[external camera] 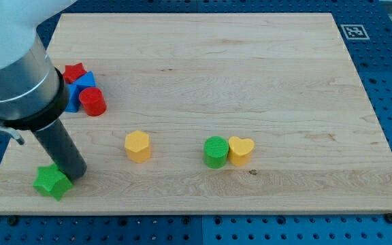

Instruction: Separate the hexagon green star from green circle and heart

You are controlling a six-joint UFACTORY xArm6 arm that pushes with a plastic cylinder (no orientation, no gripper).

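The green star lies near the board's bottom left corner. My tip touches its right side, just above and to the right of it. The yellow hexagon stands to the right of the star, apart from it. The green circle and the yellow heart stand side by side, touching, right of the board's middle near the view's bottom.
A red star, a blue block and a red cylinder cluster at the left edge, partly behind the arm's grey body. The wooden board sits on a blue pegboard. A marker tag is at the top right.
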